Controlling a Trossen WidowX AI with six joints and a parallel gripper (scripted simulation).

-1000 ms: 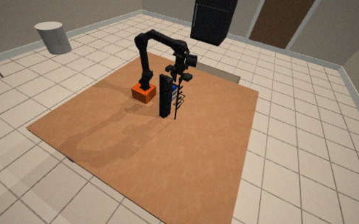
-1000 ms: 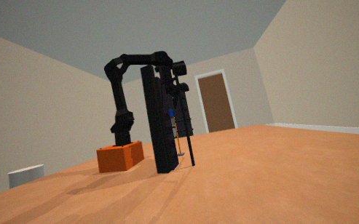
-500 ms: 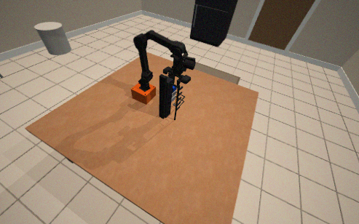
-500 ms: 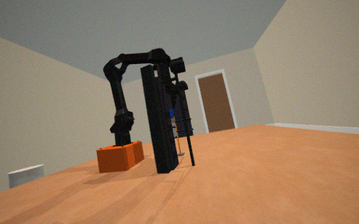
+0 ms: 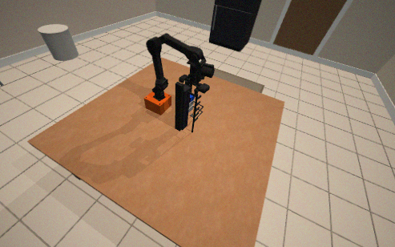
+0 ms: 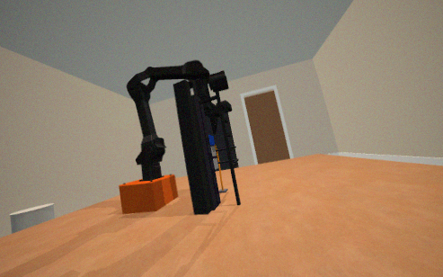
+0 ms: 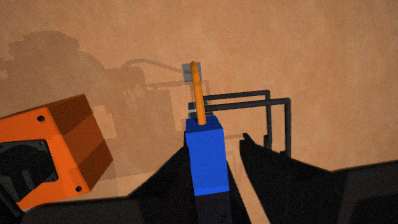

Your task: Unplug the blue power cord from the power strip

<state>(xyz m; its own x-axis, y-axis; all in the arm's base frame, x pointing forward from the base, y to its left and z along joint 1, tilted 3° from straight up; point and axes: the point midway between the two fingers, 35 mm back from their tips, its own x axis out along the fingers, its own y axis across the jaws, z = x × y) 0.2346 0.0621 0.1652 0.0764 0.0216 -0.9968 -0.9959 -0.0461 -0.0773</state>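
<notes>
The tabletop (image 5: 227, 168) (image 6: 335, 211) (image 7: 300, 40) carries the whole job, and at its broadest the job looks unfinished: no unplugging can be confirmed, and the end effector has yet to get well away from the blue piece

The arm (image 5: 159, 68) (image 6: 144, 112) arches from its orange base (image 5: 151, 106) (image 6: 139, 198) (image 7: 90, 135) and reaches down behind a tall black upright (image 5: 180, 108) (image 6: 191, 153), which hides much of the work; a slim dark frame (image 5: 195, 116) (image 6: 233, 171) (image 7: 288, 125) stands beside it. I cannot tell which part is the power strip, so whether the plug is seated or drawn out stays uncertain. If it is out, what is left is backing the hand off; if it is in, the pull itself remains

The end effector (image 5: 191, 93) (image 6: 215, 130) (image 7: 214, 149) stands partway open, pointing down, and is gripping nothing. The blue plug (image 5: 191, 97) (image 6: 211, 140) (image 7: 207, 160), as I take it to be, is above the tabletop, by the fingertips. In the wrist view it sits over toward the finger on the left of the picture, with a gap to the other; contact with the near finger cannot be ruled out, so a sideways exit might nudge it

Smaller still, an orange cord (image 6: 220, 171) (image 7: 199, 100) leads from it down toward a little grey square (image 6: 223, 191) (image 7: 186, 72) on the tabletop
</notes>
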